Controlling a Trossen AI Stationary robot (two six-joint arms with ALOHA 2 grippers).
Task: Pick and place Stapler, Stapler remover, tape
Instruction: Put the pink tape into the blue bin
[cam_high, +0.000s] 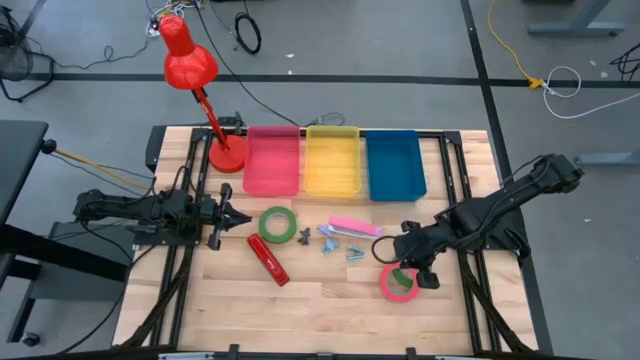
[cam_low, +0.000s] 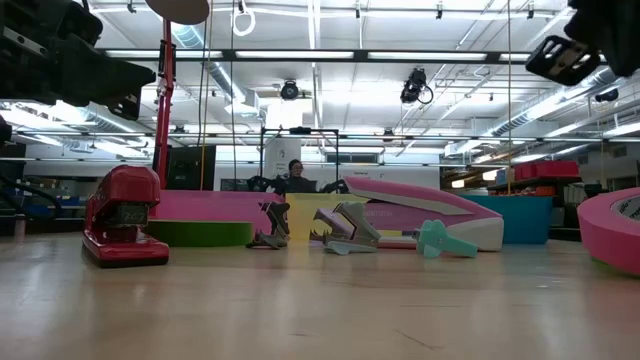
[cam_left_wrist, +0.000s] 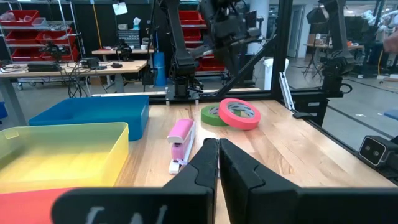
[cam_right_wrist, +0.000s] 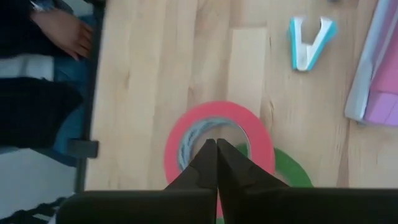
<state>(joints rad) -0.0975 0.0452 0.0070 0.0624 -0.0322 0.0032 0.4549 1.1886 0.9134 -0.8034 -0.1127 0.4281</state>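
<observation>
right gripper (cam_high: 408, 262) lower right, fingers pressed together, tips over pink tape ring (cam_high: 397, 283), green ring (cam_right_wrist: 291, 169) beneath, left gripper (cam_high: 240, 219) pressed together mid-left

Three bins (cam_high: 334, 160) stand side by side along the table's (cam_high: 330, 310) far edge, with a lamp (cam_high: 195, 85) at their left end. In front of them a tape ring (cam_high: 277, 224) lies left, a stapler (cam_high: 268, 259) just before it. Staple removers (cam_high: 328, 240) and another stapler (cam_high: 355, 227) sit mid-table. Rightward, one tape ring (cam_high: 398, 284) overlaps another (cam_right_wrist: 292, 168)
</observation>
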